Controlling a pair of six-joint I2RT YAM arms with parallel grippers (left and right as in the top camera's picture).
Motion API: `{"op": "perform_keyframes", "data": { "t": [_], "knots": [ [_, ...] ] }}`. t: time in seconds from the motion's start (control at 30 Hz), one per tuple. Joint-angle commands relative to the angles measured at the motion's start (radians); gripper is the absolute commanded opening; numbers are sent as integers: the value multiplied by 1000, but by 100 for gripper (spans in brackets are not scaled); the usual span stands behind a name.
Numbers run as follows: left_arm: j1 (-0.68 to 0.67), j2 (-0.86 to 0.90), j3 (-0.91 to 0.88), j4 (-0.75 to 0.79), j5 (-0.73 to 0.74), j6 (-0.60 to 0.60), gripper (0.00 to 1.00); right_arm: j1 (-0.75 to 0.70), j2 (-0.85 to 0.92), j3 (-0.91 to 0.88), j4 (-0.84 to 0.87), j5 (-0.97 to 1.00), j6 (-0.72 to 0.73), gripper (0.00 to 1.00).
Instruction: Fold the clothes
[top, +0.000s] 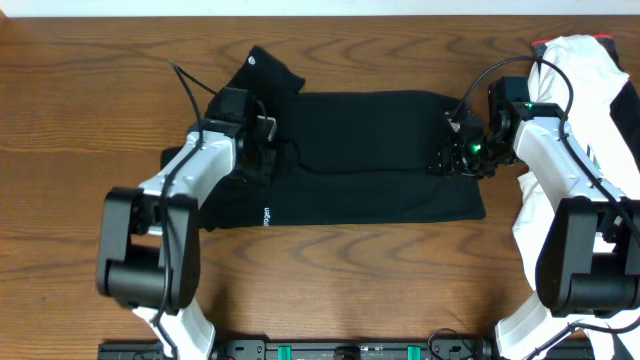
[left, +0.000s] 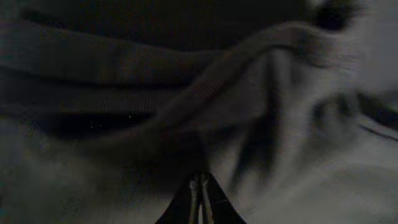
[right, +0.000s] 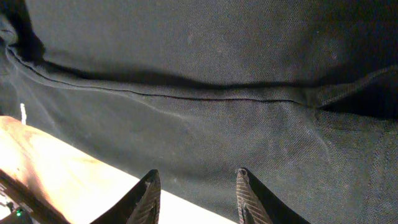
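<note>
The black T-shirt (top: 370, 150) lies flat across the wooden table, with small white lettering (top: 267, 214) near its lower left and one sleeve sticking out at the upper left. My left gripper (top: 268, 140) is at the shirt's left end. In the left wrist view its fingers (left: 199, 185) are pressed together in bunched dark fabric (left: 124, 74). My right gripper (top: 450, 155) is at the shirt's right edge. In the right wrist view its jaws (right: 196, 180) are open and empty, low over the hem (right: 217, 62) where cloth meets the table.
A white garment (top: 585, 70) is heaped at the far right, under and behind the right arm. Bare wood table (top: 350, 270) surrounds the shirt and shows in the right wrist view (right: 50, 155). The arm bases stand at the front edge.
</note>
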Motion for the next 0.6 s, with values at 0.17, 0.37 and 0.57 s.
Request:
{"op": "perform_keyframes", "data": {
  "t": [0.17, 0.37, 0.57],
  "knots": [
    [2, 15, -3, 124, -20, -2, 6, 6, -8, 6, 10, 3, 13, 41],
    [2, 18, -4, 206, -80, -2, 6, 6, -8, 6, 21, 24, 18, 41],
    [2, 44, -4, 296, -106, 3, 6, 6, -8, 6, 20, 26, 29, 41]
  ]
}}
